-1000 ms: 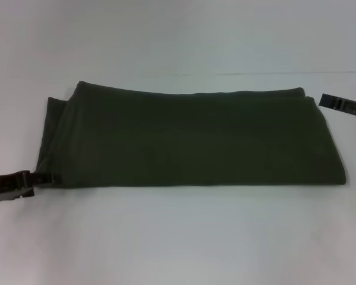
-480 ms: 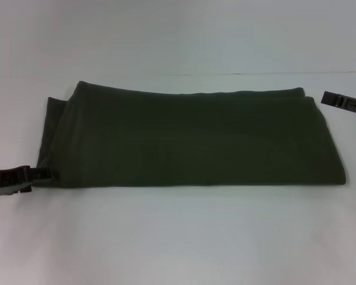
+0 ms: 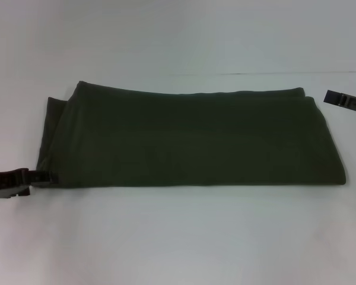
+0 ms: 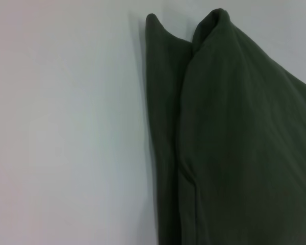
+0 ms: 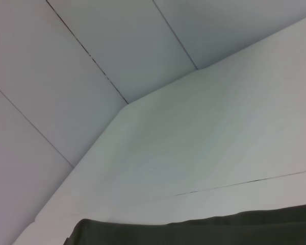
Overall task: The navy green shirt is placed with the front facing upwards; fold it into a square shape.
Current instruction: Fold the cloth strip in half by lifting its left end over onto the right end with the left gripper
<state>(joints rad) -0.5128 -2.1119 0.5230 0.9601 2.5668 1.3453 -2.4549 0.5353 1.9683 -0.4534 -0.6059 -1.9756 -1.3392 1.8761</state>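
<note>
the left gripper (image 3: 44,176) sits at the olive-green shirt (image 3: 190,139)'s 8 o'clock corner; whether its jaws pinch the cloth, i cannot tell. the right gripper (image 3: 344,100) hangs off the shirt at 2 o'clock, its jaws also unclear. a one-corner pull may drag the layers askew on the white table (image 3: 178,237).

Navy green shirt (image 3: 190,139) folded, wide band, apparently plain-side up.

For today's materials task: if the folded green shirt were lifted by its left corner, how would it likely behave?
The navy green shirt would probably droop, since its soft layers sag and curl at the left end. The stacked folds would likely slide apart. It looks light enough to drag across the table rather than tip.
</note>
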